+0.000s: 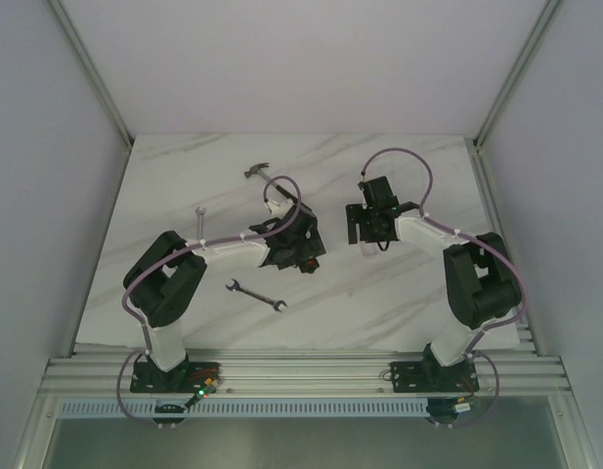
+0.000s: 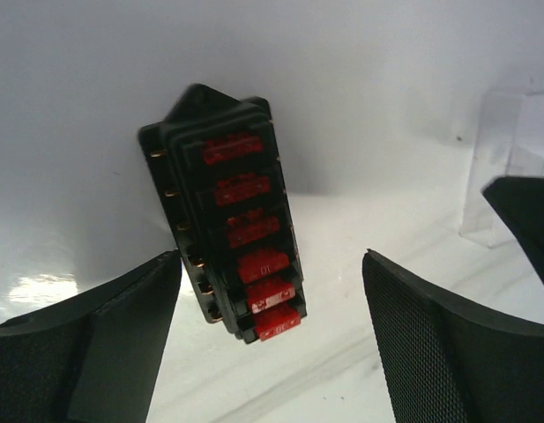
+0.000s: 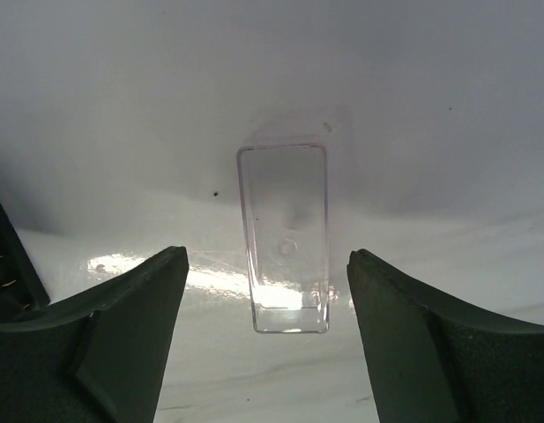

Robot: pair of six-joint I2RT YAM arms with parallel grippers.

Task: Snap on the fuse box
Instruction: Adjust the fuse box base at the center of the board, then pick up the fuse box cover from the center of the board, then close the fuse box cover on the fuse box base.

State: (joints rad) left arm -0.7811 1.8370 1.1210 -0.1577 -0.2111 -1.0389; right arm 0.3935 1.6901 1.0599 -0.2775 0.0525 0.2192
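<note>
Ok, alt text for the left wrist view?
A black fuse box with red fuses lies on the white table, between the open fingers of the left hand, not gripped. A clear cover stands at the right edge.

From above, the light is soft and even; my arms [image 1: 228, 249] throw only faint shadows on the white worktop [image 1: 184, 176], and the picture is slightly grainy. At my left wrist the far worktop sinks into grey shade, with a white glare patch low on the left. The fuse box [image 2: 227, 220] is dark, its reds glowing, its print blurred. At my right wrist glare streaks the worktop and shines through the clear cover [image 3: 285, 238]. The fingers [image 3: 113, 344] near each lens are dark and soft.
</note>
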